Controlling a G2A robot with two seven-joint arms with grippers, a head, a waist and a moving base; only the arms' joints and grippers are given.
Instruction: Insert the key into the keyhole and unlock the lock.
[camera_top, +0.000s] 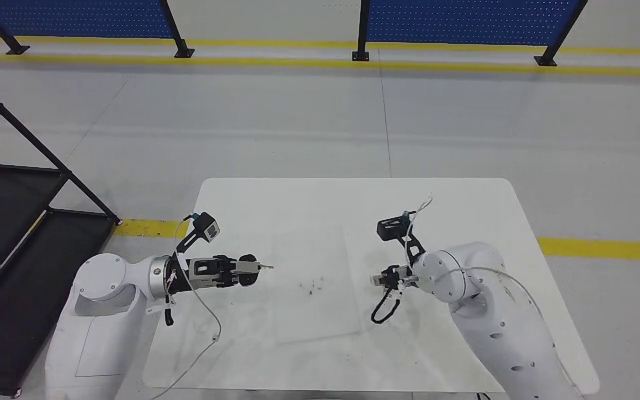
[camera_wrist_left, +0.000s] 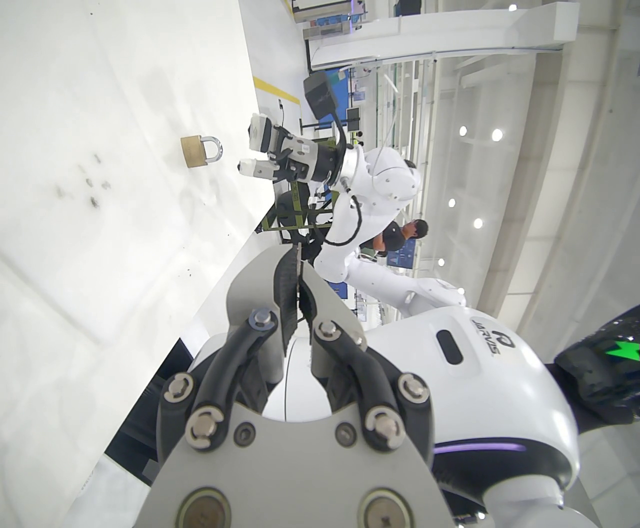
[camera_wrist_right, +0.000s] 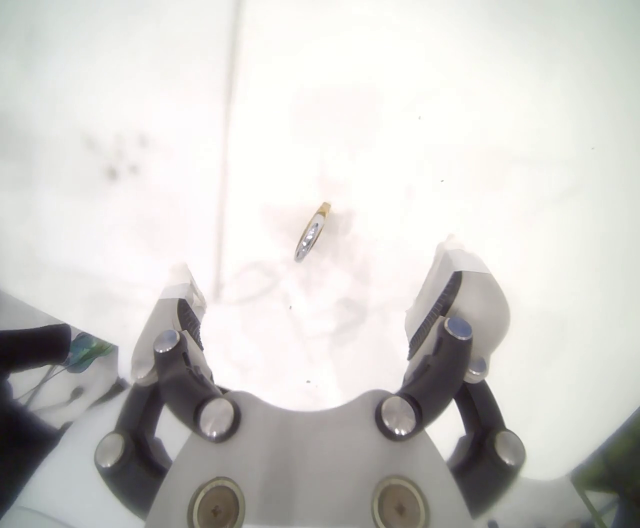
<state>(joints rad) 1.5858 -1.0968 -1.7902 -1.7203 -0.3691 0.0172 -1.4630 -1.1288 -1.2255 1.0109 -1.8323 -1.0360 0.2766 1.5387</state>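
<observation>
left wrist view: left gripper (camera_wrist_left: 298, 272) pinches key (camera_wrist_left: 299, 252) — lock (camera_wrist_left: 199, 151) apart

lock (camera_wrist_left: 200, 150): dull brass-coloured body, bright polished metal shackle | key (camera_wrist_left: 299, 252): thin bare metal | left gripper (camera_wrist_left: 299, 272) fingers (camera_wrist_left: 252, 290): smooth grey metal, black ribbed rubber pads | right gripper (camera_wrist_right: 320, 270) fingers (camera_wrist_right: 475, 295): same, tips wrapped in white tape | table (camera_wrist_left: 100, 75) around lock: white, matt, dark-smudged
</observation>
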